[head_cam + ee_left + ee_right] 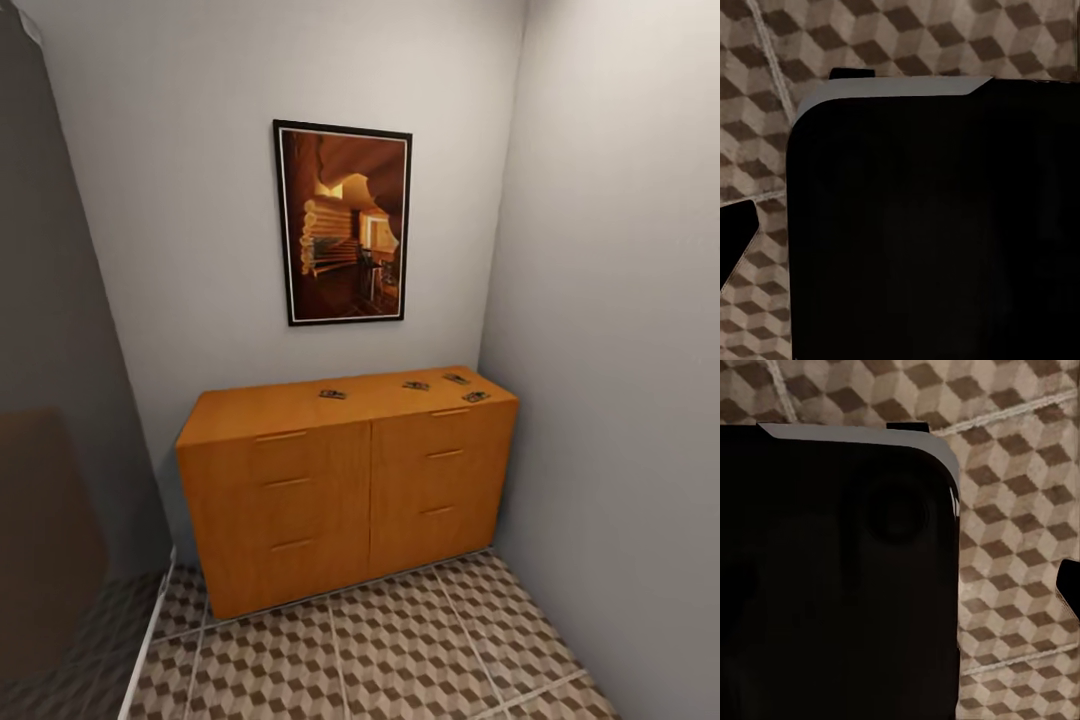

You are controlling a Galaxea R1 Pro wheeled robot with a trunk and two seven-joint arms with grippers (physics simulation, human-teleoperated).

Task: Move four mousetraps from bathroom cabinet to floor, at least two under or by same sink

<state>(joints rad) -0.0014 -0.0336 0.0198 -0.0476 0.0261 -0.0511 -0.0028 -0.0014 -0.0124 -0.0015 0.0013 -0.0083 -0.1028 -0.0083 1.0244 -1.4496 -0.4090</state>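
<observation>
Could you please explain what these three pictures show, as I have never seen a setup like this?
These are simulator renders from a wheeled robot with two arms. The large picture comes from its head camera: an orange wooden cabinet stands against the wall under a framed picture. Four small mousetraps lie on its top, three of them near its right end. The other two pictures come from cameras near each claw, looking down at the cube-patterned bathroom floor past dark robot bodywork. Nothing can be seen being held.

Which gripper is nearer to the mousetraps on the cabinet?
Cannot tell left from right. Both wrist cameras face the bathroom floor beside the robot's dark body, well short of the mousetraps on the cabinet.
</observation>
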